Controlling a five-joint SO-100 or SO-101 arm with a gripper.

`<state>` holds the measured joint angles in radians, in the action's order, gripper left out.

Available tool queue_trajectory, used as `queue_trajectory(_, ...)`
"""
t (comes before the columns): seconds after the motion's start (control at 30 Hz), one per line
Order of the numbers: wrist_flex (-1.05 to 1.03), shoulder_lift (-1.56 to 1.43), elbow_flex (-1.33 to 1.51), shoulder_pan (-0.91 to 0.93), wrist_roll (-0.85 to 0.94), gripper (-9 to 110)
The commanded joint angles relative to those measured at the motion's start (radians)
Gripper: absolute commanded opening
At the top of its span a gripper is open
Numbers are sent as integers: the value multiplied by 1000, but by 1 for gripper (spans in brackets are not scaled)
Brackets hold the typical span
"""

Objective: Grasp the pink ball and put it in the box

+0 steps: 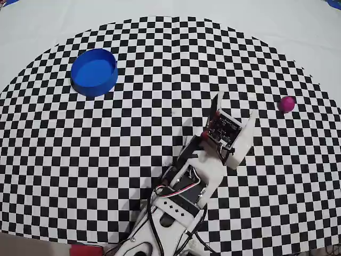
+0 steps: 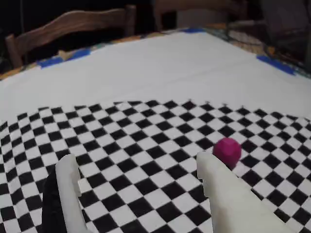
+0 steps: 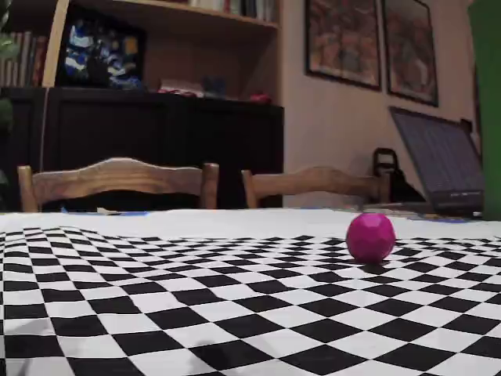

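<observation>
Two task things lie far apart on the checkered mat (image 1: 106,144). In the overhead view the box (image 1: 95,71), a round blue tub, sits in the upper left of the frame with nothing visible inside it. Moving right, the arm (image 1: 181,192) rises from the bottom centre and leans toward the upper right; its gripper (image 1: 234,106) hangs over the middle of the mat, white fingers spread wide with nothing between them. Farther right, near the mat's right edge, the pink ball (image 1: 287,104) rests alone on the checks, well apart from the gripper and with only open squares between the two.

In the wrist view one white finger (image 2: 70,194) stands at the lower left and the other (image 2: 233,199) at the lower right, a broad stretch of checkerboard showing between them. The ball (image 2: 227,150) sits just past the tip of the right-hand finger, not between the two. Beyond the mat lies plain white tabletop (image 2: 155,73), then a wooden chair back (image 2: 68,26) at the upper left and blue tape (image 2: 274,65) at the upper right edge.

In the fixed view, low over the mat, two chair backs (image 3: 117,176) line the far side, a dark cabinet (image 3: 156,141) behind them, the ball (image 3: 370,236) right of centre, and a laptop (image 3: 446,160) at far right.
</observation>
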<state>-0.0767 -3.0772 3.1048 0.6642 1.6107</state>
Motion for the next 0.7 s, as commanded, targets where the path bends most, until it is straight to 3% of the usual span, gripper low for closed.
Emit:
queue_trajectory(0.0,15,8,8,44,5,28)
queue_trajectory(0.67,12,29,8,176,0,28)
